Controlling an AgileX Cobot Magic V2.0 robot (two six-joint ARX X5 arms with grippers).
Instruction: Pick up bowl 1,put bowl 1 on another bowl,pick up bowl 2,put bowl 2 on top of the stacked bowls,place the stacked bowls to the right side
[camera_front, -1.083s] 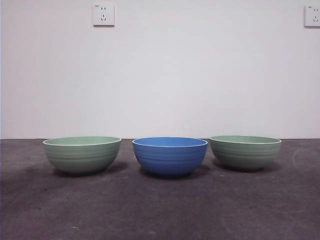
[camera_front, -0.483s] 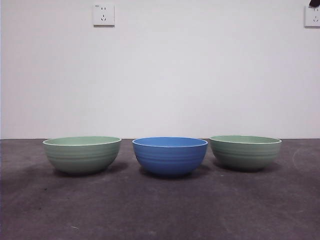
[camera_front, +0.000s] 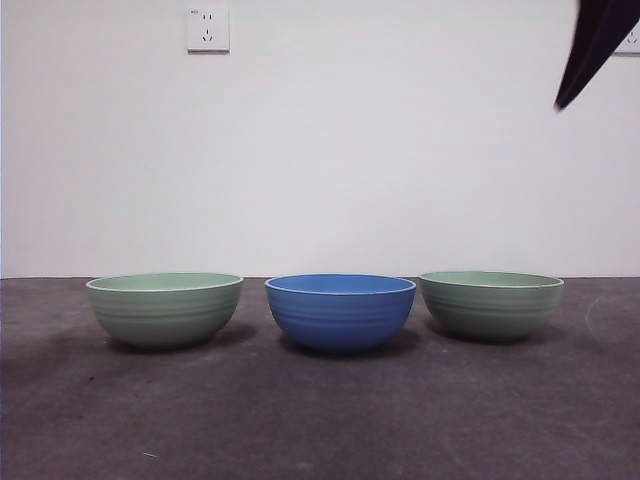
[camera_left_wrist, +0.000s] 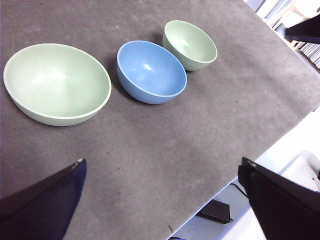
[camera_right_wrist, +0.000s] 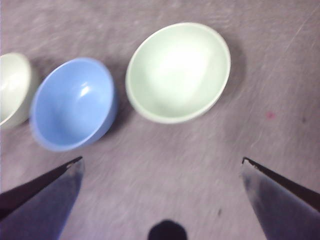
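Approaching the row of bowls: right gripper (camera_right_wrist: 160, 162) above the table (camera_front: 320, 420), nothing lifted yet.

Three bowls of one size stand in a line, apart from each other, so any one can be taken by its rim without nudging a neighbour. Blue bowl (camera_front: 340, 312) sits in the middle, ribbed faintly outside, with a pale green bowl (camera_front: 164, 309) to one side and a second pale green bowl (camera_front: 490, 305) to the other, both ribbed with lighter rims. Jaws of the right gripper are spread wide and hold nothing, nearest the second green bowl, likely the first pick. Left gripper (camera_left_wrist: 160, 167) waits high, likewise wide open and empty. A wall socket (camera_front: 207, 29) shows behind.
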